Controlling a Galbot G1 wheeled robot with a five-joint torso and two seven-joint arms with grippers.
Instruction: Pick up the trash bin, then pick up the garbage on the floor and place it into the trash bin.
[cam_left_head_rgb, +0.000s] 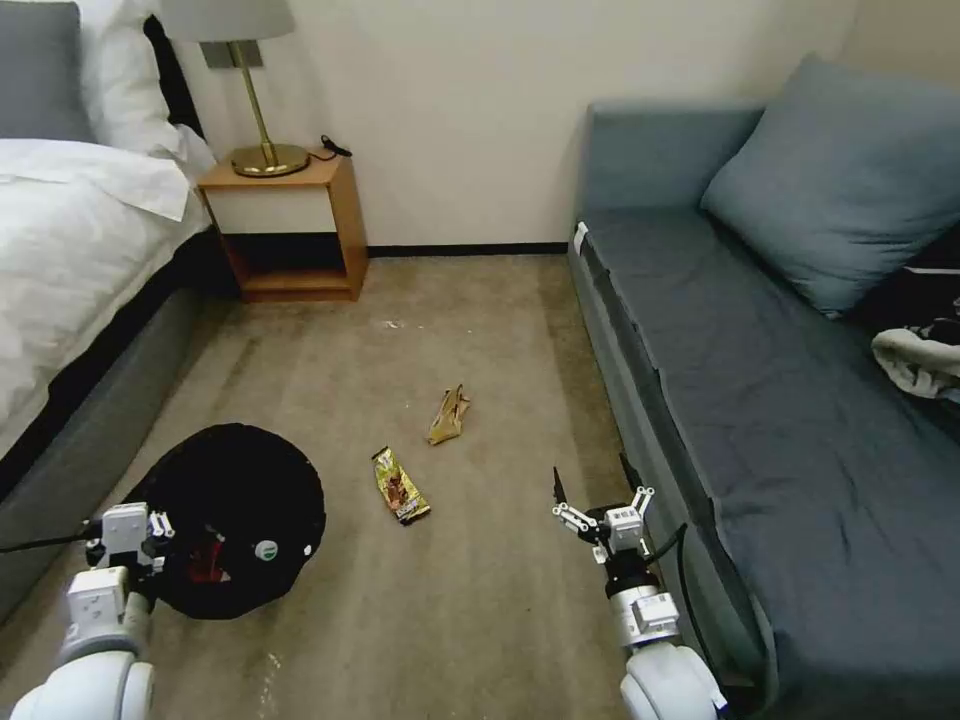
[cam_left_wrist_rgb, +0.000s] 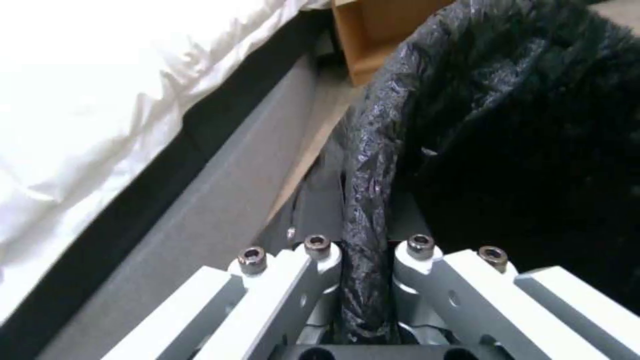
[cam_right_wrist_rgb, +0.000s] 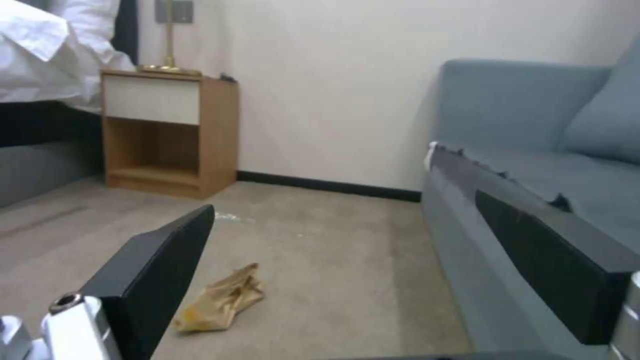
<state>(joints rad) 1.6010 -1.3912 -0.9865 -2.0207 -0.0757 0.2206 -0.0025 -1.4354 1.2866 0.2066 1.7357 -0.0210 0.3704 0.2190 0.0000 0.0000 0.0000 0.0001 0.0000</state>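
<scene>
My left gripper (cam_left_head_rgb: 132, 540) is shut on the near-left rim of the trash bin (cam_left_head_rgb: 240, 500), a round bin lined with a crinkly black bag. The left wrist view shows the bag-covered rim (cam_left_wrist_rgb: 365, 165) pinched between the fingers (cam_left_wrist_rgb: 319, 220). Inside the bin lie a red wrapper (cam_left_head_rgb: 206, 560) and a bottle with a white cap (cam_left_head_rgb: 266, 550). On the carpet lie a yellow-brown wrapper (cam_left_head_rgb: 401, 485) and, farther off, a crumpled tan wrapper (cam_left_head_rgb: 449, 415) (cam_right_wrist_rgb: 220, 300). My right gripper (cam_left_head_rgb: 593, 480) (cam_right_wrist_rgb: 327, 190) hangs open and empty by the sofa front, right of both wrappers.
A bed (cam_left_head_rgb: 70, 250) lines the left side and a blue-grey sofa (cam_left_head_rgb: 760, 400) the right. A wooden nightstand (cam_left_head_rgb: 290, 225) with a brass lamp (cam_left_head_rgb: 262, 120) stands against the far wall. Open carpet (cam_left_head_rgb: 470, 600) lies between bin and sofa.
</scene>
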